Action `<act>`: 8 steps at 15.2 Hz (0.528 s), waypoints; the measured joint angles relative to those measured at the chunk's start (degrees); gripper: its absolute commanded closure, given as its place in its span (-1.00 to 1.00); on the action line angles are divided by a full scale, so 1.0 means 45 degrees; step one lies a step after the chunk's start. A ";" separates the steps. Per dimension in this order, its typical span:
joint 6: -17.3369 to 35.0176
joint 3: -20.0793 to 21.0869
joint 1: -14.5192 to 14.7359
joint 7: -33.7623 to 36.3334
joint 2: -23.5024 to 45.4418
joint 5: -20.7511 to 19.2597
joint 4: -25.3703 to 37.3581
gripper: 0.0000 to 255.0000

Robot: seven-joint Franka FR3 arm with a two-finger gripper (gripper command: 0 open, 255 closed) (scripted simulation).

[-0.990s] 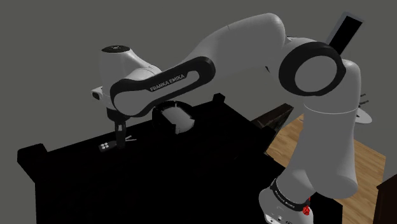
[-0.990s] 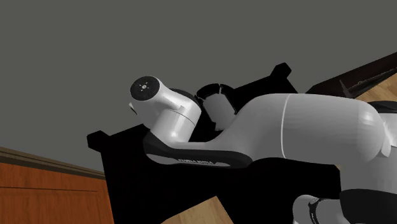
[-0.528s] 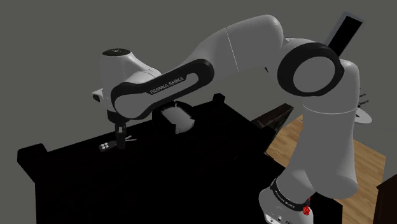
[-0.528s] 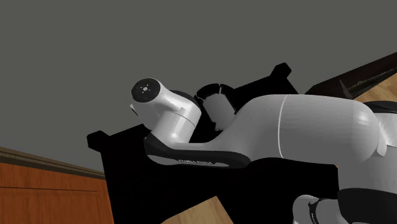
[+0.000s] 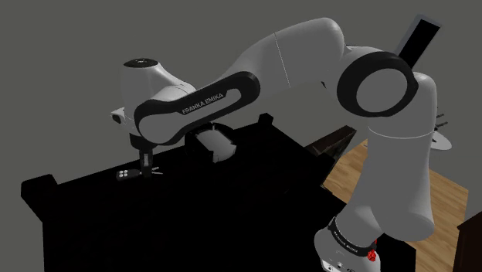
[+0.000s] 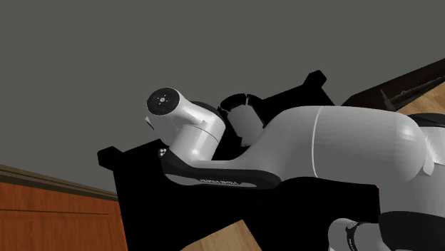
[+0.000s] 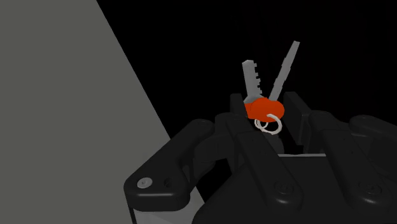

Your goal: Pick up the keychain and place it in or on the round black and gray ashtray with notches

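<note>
On my feed the arm (image 5: 309,54) is all smooth white shell, with fat, rounded links broken by glossy black bands at the joints. One long black band (image 5: 197,99) carries FRANKA EMIKA in white capitals. A broad black ring (image 5: 351,73) circles the big joint above the base. The wrist cap (image 6: 163,100) is a black disc dotted with small pale marks. Low on the base collar (image 5: 344,236) I see fine white print and a red spot (image 5: 372,253). The claw (image 7: 270,109) is black throughout and blocky, with round screw heads (image 7: 146,183) sunk in its housing.

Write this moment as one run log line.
pincer: shut on keychain | keychain: red fob, two keys | ashtray: apart, keychain not yet in it
</note>
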 measured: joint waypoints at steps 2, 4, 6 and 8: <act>-0.0010 -0.0002 0.0003 0.0006 0.0007 -0.0004 0.0013 1.00; -0.0055 0.0000 -0.0010 -0.0006 -0.0040 0.0008 0.0005 1.00; -0.0282 0.0015 -0.0028 -0.0027 -0.0191 0.0044 0.0073 1.00; -0.0598 0.0024 -0.0049 -0.0073 -0.0264 0.0076 0.0319 1.00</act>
